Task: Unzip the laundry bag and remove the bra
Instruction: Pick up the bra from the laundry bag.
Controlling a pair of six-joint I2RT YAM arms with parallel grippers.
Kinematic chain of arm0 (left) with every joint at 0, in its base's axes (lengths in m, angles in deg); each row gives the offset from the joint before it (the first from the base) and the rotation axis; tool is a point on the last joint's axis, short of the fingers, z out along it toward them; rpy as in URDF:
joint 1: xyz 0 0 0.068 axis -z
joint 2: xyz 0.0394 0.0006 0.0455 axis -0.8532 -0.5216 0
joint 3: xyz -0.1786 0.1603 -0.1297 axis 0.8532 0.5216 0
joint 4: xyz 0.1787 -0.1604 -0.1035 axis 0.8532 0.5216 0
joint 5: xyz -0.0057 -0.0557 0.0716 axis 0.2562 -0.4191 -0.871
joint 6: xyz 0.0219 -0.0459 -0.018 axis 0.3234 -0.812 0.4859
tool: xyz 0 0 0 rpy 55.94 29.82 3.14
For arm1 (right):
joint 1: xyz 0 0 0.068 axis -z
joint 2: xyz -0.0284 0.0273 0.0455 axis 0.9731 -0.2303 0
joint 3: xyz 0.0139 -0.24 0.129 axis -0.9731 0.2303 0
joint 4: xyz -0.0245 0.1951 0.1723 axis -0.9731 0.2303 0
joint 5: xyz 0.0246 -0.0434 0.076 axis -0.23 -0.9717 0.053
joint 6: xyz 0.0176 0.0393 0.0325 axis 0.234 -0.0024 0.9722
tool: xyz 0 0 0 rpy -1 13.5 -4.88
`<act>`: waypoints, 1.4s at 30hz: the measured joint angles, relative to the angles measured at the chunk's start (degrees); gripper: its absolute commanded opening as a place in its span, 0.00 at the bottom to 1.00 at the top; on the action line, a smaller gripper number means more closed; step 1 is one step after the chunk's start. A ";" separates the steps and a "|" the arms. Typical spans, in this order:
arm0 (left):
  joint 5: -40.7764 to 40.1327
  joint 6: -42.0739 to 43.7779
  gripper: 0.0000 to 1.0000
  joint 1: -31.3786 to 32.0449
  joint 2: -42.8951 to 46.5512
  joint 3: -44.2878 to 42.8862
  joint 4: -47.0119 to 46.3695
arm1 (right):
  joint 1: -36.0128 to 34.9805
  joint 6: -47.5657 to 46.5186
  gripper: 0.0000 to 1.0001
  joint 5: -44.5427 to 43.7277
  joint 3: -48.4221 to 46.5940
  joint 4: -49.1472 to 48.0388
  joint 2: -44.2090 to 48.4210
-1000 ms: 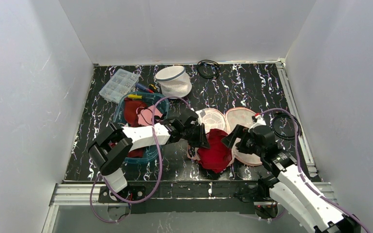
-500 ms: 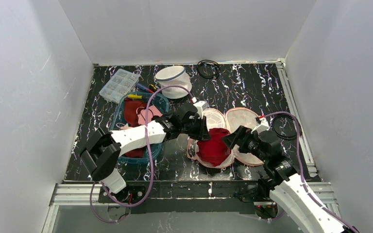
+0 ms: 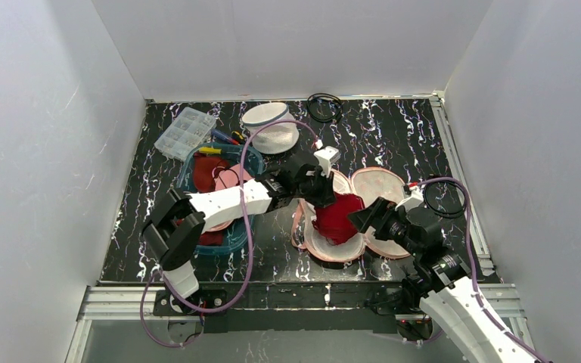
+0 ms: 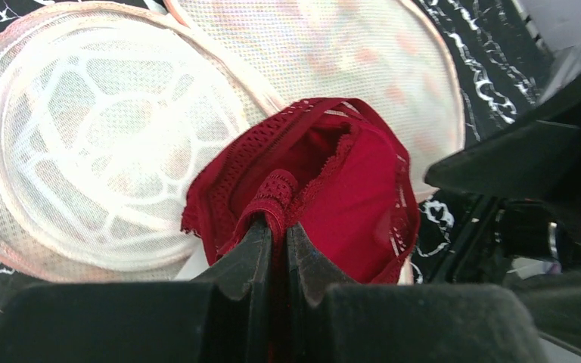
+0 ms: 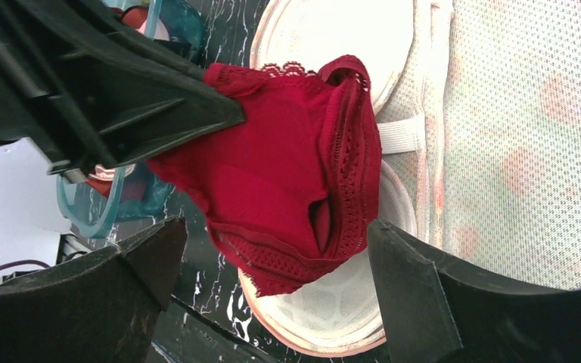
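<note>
Task item: red lace bra (image 3: 338, 215), raised over the left half of the open white mesh laundry bag with a pink rim (image 3: 379, 186). Cannot tell whether its lower hem touches the mesh. The bag lies unzipped, both halves flat on the worktop. Left gripper (image 4: 278, 227): fingers pinched tight on the bra's edge. Right gripper (image 5: 272, 227): fingers spread wide just right of the bra, holding nothing. Unzipping looks done. Left to do: lower the bra into the bag.

Plain white walls (image 3: 287, 45) enclose a black tabletop (image 3: 393, 128) veined with white, evenly lit.
</note>
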 measured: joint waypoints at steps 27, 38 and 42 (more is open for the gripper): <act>2.51 -0.42 0.62 -4.85 -6.86 -1.68 -4.63 | 0.00 0.74 0.96 -5.14 3.63 -10.27 -15.98; -2.32 -4.66 0.68 -4.85 6.60 9.03 -4.61 | 0.00 -2.93 0.86 -4.28 2.45 -17.70 -24.96; -5.95 -9.53 0.73 -4.85 17.27 16.65 -5.14 | 0.00 -3.87 0.73 -3.56 1.99 -20.35 -27.82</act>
